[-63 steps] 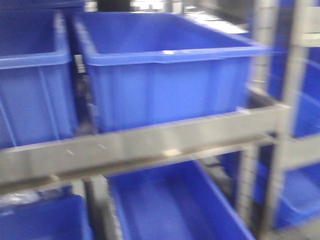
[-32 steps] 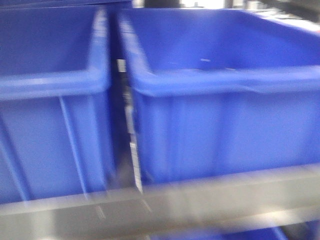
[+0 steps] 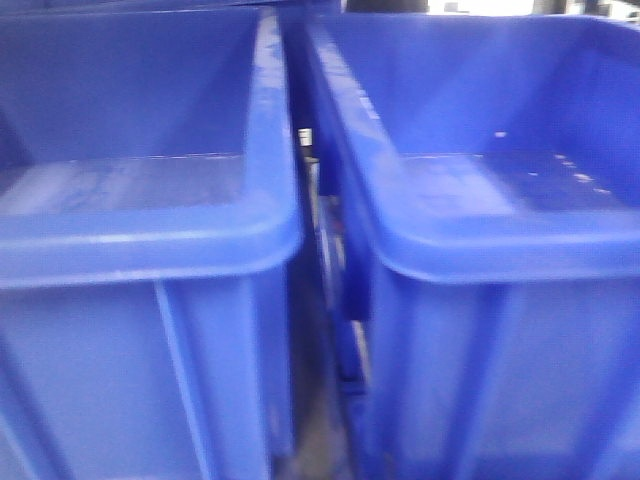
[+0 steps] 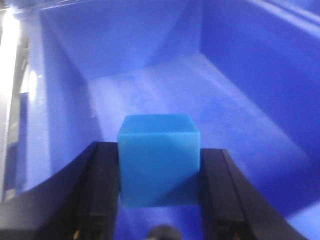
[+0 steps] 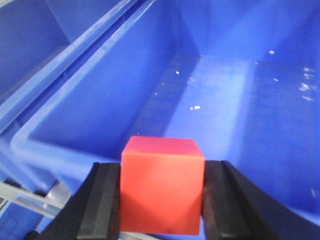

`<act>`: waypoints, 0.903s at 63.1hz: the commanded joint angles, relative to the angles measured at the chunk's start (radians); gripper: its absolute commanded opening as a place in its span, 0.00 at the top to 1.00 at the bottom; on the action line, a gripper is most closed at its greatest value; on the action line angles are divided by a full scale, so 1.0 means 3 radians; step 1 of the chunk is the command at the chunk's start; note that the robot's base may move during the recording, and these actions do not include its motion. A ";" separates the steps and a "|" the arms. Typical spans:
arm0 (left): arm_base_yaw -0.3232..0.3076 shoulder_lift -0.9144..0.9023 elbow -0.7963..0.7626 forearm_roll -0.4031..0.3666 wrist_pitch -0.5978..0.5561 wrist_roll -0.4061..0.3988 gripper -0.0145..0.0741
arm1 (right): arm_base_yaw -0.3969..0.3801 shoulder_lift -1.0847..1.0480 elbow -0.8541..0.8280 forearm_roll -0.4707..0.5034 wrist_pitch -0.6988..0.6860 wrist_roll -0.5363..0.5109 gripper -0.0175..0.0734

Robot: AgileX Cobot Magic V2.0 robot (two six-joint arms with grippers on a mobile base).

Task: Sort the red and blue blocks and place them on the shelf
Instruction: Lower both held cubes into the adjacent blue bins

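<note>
I have the left gripper (image 4: 159, 150) pinched on the blue block (image 4: 159, 167), a pad on each side face. It hangs over the open floor of a blue bin (image 4: 240, 125), with walls on both sides. The right gripper (image 5: 162, 167) clamps the red block (image 5: 162, 195) likewise, about over the near rim of the right-hand bin (image 5: 55, 150), its floor ahead and below. I judge the right arm needs more reach forward before release.
</note>
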 commanded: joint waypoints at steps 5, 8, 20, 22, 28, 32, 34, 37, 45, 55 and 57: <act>-0.0009 -0.0055 -0.0086 0.0040 -0.0281 -0.0013 0.52 | -0.0004 -0.0011 -0.0081 -0.0017 -0.0282 -0.0036 0.49; -0.0009 -0.0055 -0.0086 0.0040 -0.0281 -0.0013 0.52 | -0.0004 -0.0011 -0.0081 -0.0017 -0.0282 -0.0036 0.49; -0.0009 -0.0055 -0.0086 0.0040 -0.0281 -0.0013 0.52 | -0.0004 -0.0011 -0.0081 -0.0017 -0.0282 -0.0036 0.49; -0.0009 -0.0055 -0.0086 0.0040 -0.0281 -0.0013 0.52 | -0.0004 -0.0011 -0.0081 -0.0017 -0.0282 -0.0036 0.49; -0.0009 -0.0055 -0.0086 0.0040 -0.0281 -0.0013 0.52 | -0.0004 -0.0011 -0.0081 -0.0017 -0.0282 -0.0036 0.49; -0.0009 -0.0055 -0.0086 0.0040 -0.0281 -0.0013 0.52 | -0.0004 -0.0011 -0.0081 -0.0017 -0.0282 -0.0036 0.49; -0.0009 -0.0055 -0.0086 0.0040 -0.0281 -0.0013 0.52 | -0.0004 -0.0011 -0.0081 -0.0017 -0.0282 -0.0036 0.49; -0.0009 -0.0055 -0.0086 0.0040 -0.0281 -0.0013 0.52 | -0.0004 -0.0011 -0.0081 -0.0017 -0.0282 -0.0036 0.49; -0.0009 -0.0055 -0.0086 0.0040 -0.0281 -0.0013 0.52 | -0.0004 -0.0011 -0.0081 -0.0559 -0.0386 -0.0130 0.49; -0.0009 -0.0055 -0.0086 0.0097 -0.0295 -0.0013 0.52 | -0.0004 -0.0011 -0.0081 -0.1008 -0.0394 -0.0127 0.49; -0.0009 -0.0055 -0.0086 0.0119 -0.0295 -0.0013 0.52 | -0.0004 -0.0011 -0.0081 -0.1124 -0.0409 -0.0127 0.49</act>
